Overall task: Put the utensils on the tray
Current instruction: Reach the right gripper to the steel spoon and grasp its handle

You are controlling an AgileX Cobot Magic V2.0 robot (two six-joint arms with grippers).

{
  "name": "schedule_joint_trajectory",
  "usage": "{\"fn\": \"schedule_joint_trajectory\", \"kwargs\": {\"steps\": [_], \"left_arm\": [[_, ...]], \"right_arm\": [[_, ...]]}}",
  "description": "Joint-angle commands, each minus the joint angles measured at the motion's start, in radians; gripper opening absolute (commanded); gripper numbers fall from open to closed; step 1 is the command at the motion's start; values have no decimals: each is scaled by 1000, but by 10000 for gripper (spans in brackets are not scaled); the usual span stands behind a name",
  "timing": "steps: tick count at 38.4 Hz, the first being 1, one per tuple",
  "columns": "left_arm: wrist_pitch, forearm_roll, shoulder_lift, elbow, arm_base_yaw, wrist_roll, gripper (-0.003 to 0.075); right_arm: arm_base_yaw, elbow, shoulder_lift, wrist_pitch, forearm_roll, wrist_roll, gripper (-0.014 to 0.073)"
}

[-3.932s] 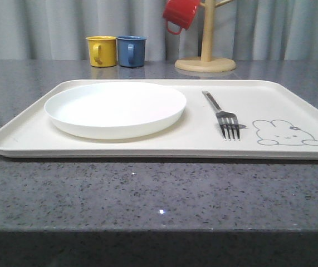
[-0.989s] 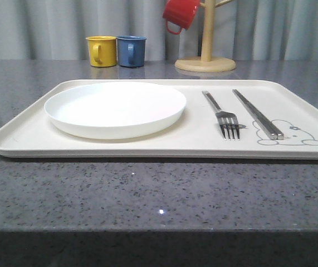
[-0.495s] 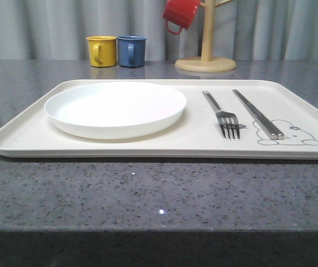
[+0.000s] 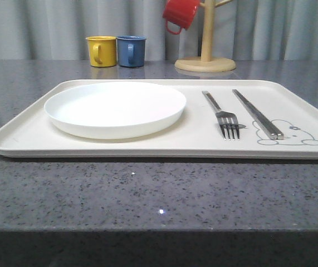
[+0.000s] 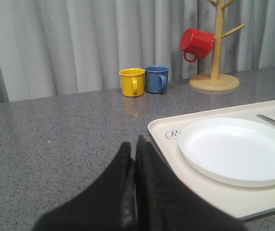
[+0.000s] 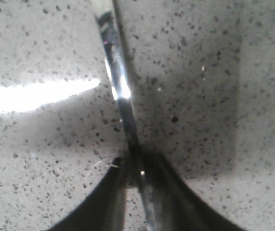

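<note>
The cream tray lies across the table with the white plate on its left half. The fork and the pair of chopsticks lie side by side on its right half, the chopsticks' near ends over the rabbit drawing. My left gripper is shut and empty, low over the counter beside the tray's left corner and the plate. My right gripper is shut on the slim shiny handle of the spoon, close over the speckled counter. The spoon's bowl is out of view.
A yellow mug and a blue mug stand behind the tray at the back. A wooden mug tree holds a red mug at the back right. A grey curtain closes off the rear.
The chopsticks now lie on the tray to the right of the fork, where 3.9 s ago there was bare tray. Nothing on the tray has moved in the last second.
</note>
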Motion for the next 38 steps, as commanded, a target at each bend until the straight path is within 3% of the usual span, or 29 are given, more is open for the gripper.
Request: {"fn": "schedule_joint_trajectory", "kwargs": {"steps": [1, 12, 19, 28, 38], "left_arm": [[-85, -9, 14, -25, 1, -9, -18], [-85, -9, 14, -25, 1, -9, -18], [-85, -9, 14, -25, 1, -9, -18], [-87, -9, 14, -25, 1, -9, -18], [-87, -9, 14, -25, 1, -9, -18]], "right_arm": [[-6, -19, -45, 24, 0, -12, 43], [-6, -21, -112, 33, 1, -3, 13], [22, -43, -207, 112, 2, 138, 13], [183, -43, -318, 111, 2, 209, 13], [440, -43, -307, 47, 4, 367, 13]]}}
